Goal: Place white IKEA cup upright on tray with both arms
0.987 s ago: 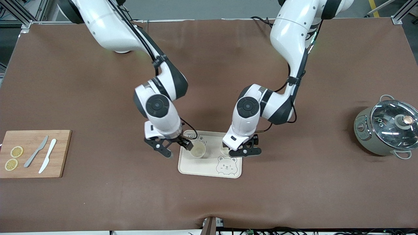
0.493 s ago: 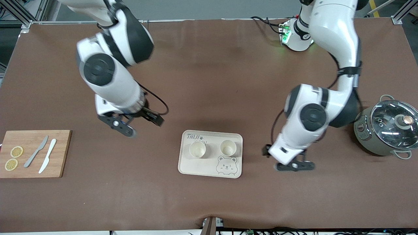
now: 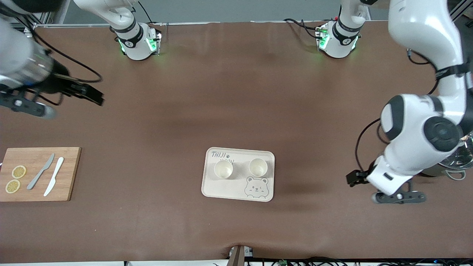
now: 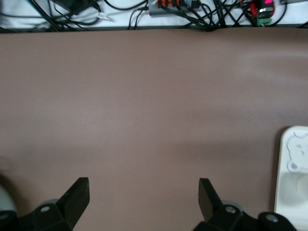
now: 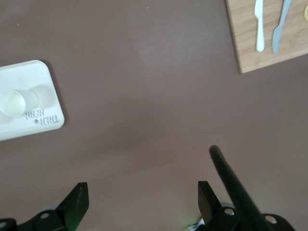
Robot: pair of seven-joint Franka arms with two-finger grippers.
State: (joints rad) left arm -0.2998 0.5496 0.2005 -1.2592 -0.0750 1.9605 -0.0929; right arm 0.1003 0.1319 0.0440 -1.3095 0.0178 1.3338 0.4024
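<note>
Brown table [image 3: 236,92] | tray [image 3: 236,190]: two upright cups [image 3: 223,170] [image 3: 258,167] | pincers apart

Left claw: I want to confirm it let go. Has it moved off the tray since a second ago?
Yes. The left claw, open, has left the tray and now hangs over bare table toward the left arm's end, beside the pot.

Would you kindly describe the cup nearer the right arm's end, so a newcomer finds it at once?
Find the cream tray with the bear drawing mid-table. Two white cups stand upright on it, side by side. The wanted cup sits just below the "TAIJI" lettering; its neighbour stands above the bear.
</note>
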